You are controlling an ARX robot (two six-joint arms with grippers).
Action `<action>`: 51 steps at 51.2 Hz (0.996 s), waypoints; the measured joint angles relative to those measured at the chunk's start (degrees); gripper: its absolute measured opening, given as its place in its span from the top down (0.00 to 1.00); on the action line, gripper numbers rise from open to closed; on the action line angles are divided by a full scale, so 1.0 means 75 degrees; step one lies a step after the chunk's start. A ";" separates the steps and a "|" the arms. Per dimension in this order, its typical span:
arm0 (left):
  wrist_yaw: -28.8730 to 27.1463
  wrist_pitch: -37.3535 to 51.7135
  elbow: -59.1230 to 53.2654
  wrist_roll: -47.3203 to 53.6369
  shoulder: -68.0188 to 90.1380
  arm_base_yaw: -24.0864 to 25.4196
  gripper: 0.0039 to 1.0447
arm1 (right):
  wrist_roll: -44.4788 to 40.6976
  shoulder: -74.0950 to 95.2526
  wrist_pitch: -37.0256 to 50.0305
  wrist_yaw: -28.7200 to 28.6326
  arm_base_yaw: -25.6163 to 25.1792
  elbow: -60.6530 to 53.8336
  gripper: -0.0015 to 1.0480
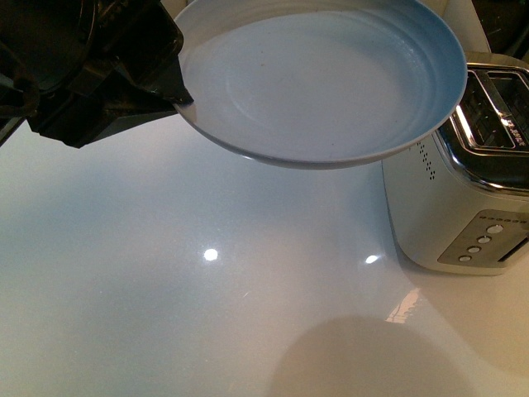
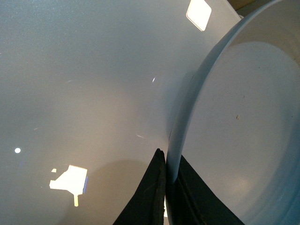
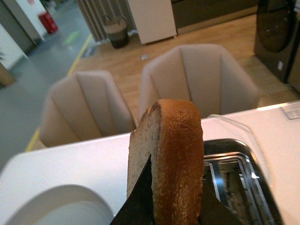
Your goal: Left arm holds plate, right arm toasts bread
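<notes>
The left gripper has its two jaws closed tight on the rim of the plate, one jaw above the rim and one under it, with only the thickness of the plate between them. The plate hangs in the air over the far part of the desk, tilted so its hollow faces the front camera. Its right edge reaches just over the top corner of the toaster, which stands at the desk's right edge.

The right gripper is seen only from its own wrist. Its jaws are clamped on the flat sides of the bread, about a slice's width apart. The bread stands on edge, with its rounded brown crust up. It is held in the air, with the toaster's open slots well below and beyond it. Two chairs stand beyond the desk's far edge.
</notes>
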 joint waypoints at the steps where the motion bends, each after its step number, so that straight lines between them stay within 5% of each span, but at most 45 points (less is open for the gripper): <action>1: 0.0000 0.0003 0.0000 -0.0003 -0.0003 0.0000 0.97 | -0.0178 0.0093 0.0003 0.0009 -0.0047 0.0000 0.96; 16: 0.0006 0.0000 0.0000 -0.0006 -0.0003 0.0000 0.97 | -0.1588 0.1195 0.0160 0.0318 -0.0437 0.0026 0.96; 51: 0.0003 0.0000 0.0003 -0.0017 -0.0003 0.0000 0.97 | -0.2221 0.2952 -0.0568 0.0271 -0.0787 0.1373 0.96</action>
